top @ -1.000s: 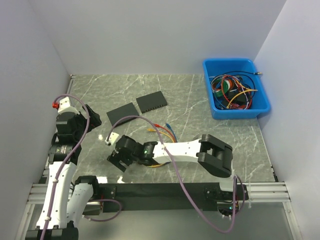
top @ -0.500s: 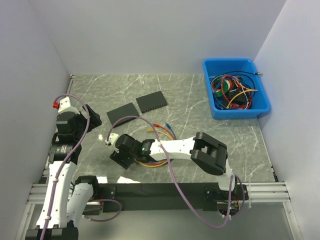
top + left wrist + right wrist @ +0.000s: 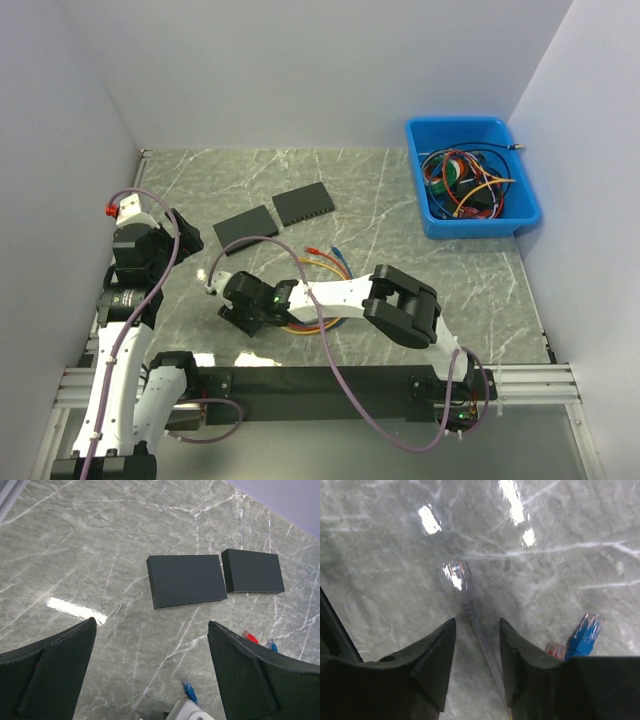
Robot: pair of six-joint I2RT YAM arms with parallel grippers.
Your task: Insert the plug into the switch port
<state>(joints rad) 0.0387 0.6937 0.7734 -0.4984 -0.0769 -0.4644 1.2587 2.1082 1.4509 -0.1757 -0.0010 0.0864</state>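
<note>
Clear plug (image 3: 461, 585) flat on the desk (image 3: 380, 540) just beyond the parted right jaws, blue plug (image 3: 585, 630) beside, red plug (image 3: 554, 650) half hidden, 2 black switches (image 3: 186, 580) well off, left jaws wide apart.

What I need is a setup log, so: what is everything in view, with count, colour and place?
table: one, grey-green marble, under everything
switches: two, black, flat, side by side at left-centre of the table
bin: one, blue, back right corner
bin cables: a tangle, count unclear, orange, red, black and green, inside the bin
loose cables: several, orange, yellow, red and blue, on the table at centre
plug: one, clear, on the table just ahead of the right fingers, its cable running between them
left gripper: one, black, open, above the table near the switches
right gripper: one, black, open, low over the plug's cable
</note>
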